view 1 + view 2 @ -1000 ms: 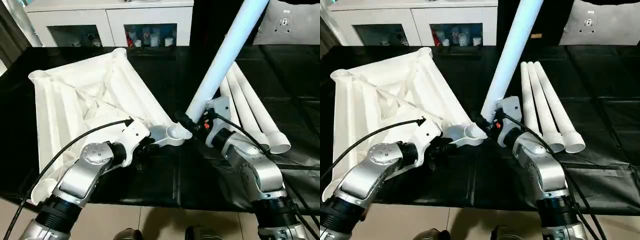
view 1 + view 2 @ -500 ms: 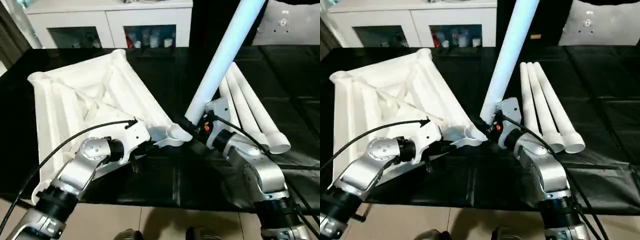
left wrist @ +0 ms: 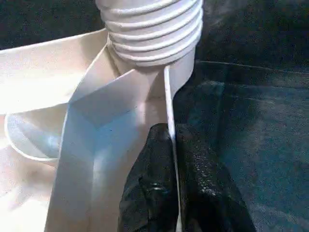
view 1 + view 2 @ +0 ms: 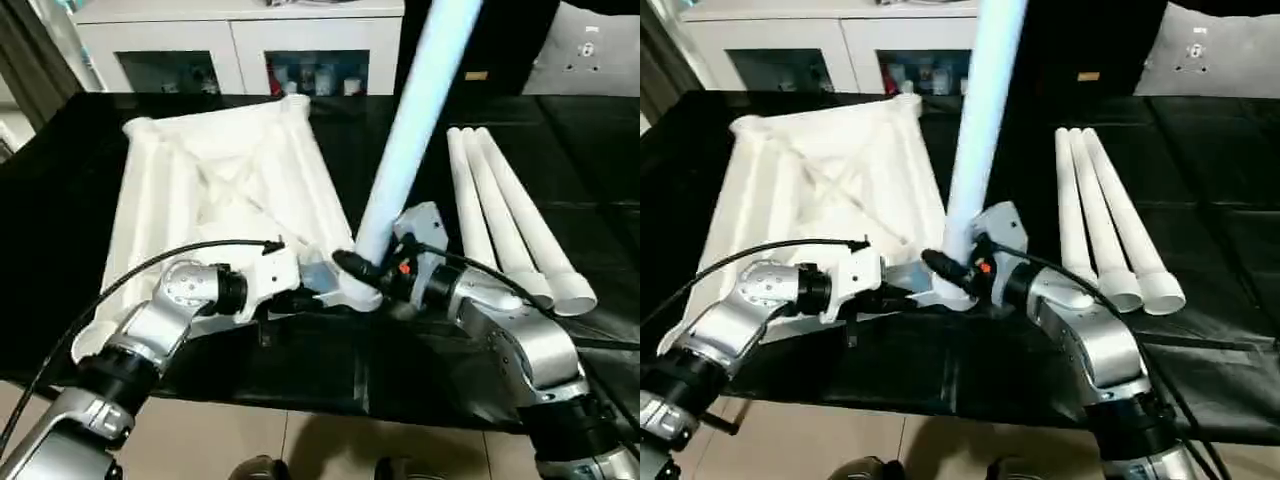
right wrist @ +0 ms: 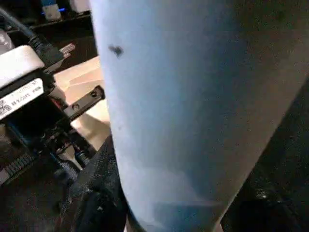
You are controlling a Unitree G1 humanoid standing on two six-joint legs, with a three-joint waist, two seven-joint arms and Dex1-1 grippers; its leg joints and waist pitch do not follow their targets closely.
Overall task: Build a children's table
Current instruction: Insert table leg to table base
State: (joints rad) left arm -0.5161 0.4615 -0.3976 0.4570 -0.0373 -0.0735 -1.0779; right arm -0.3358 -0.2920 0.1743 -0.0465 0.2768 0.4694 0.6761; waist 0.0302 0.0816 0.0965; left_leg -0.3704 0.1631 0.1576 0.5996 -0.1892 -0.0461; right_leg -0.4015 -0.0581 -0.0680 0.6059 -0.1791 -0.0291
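One leg (image 4: 408,150) is gripped by the right hand (image 4: 372,275) and held over the top's (image 4: 215,195) corner socket, just beside the left hand (image 3: 171,181), which pinches a rib. Judged next: the leg must be pressed or twisted home while the top is held.

The table top (image 4: 225,195) lies underside-up on the left of the work surface (image 4: 590,180), three legs (image 4: 510,215) lie side by side well to its right, and between them a fourth leg (image 4: 410,140) stands steeply over the top's near right corner socket (image 3: 149,29), in front of a cabinet (image 4: 240,45).
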